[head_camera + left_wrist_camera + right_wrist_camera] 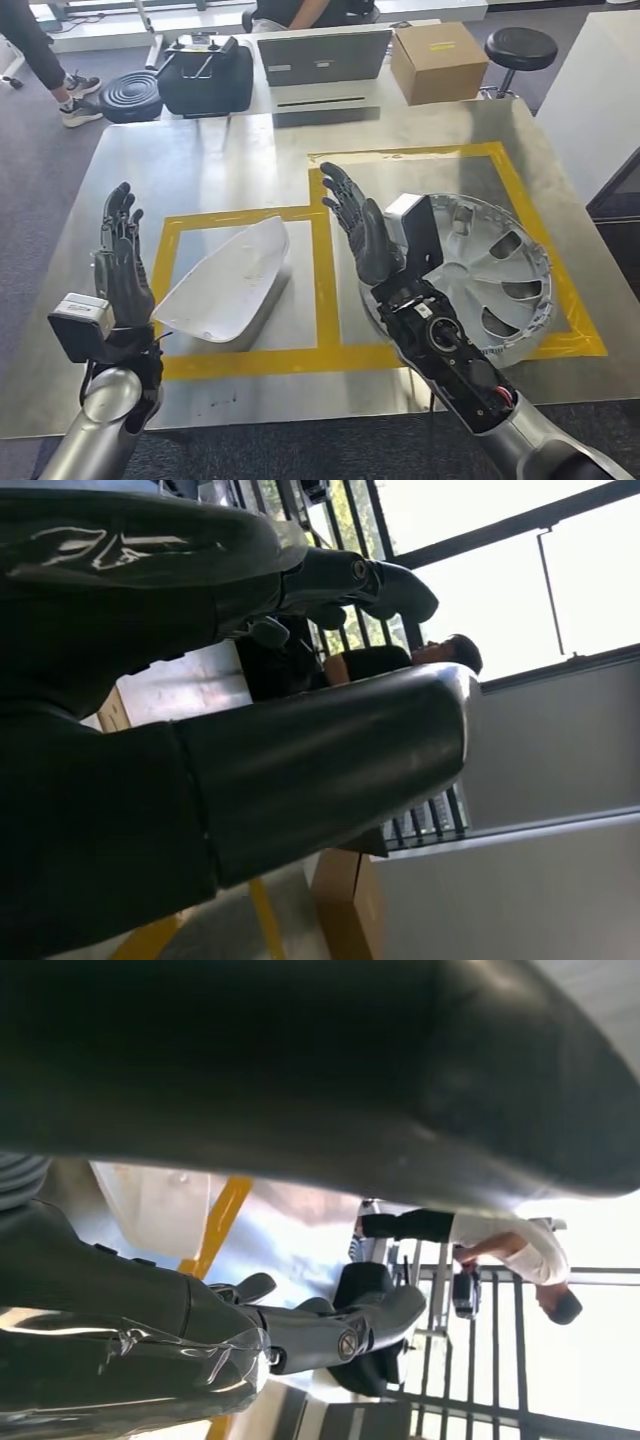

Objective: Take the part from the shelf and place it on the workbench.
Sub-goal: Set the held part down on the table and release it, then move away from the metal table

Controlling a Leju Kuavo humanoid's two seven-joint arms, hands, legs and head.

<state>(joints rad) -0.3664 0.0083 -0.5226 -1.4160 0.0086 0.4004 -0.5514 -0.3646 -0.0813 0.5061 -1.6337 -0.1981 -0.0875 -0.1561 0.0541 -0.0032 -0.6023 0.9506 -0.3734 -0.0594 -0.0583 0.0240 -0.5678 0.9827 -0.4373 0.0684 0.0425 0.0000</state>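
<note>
We hold our left hand (121, 265) raised, fingers spread and empty, beside the smooth white curved part (226, 278) lying on the brushed-metal workbench (226, 160) in a yellow-taped box. Our right hand (361, 225) is likewise splayed and bare; just right of it rests a silver spoked wheel cover (498, 275), its near edge hidden by our forearm. Beyond sit a cardboard box (438, 60) and a laptop (324, 55).
</note>
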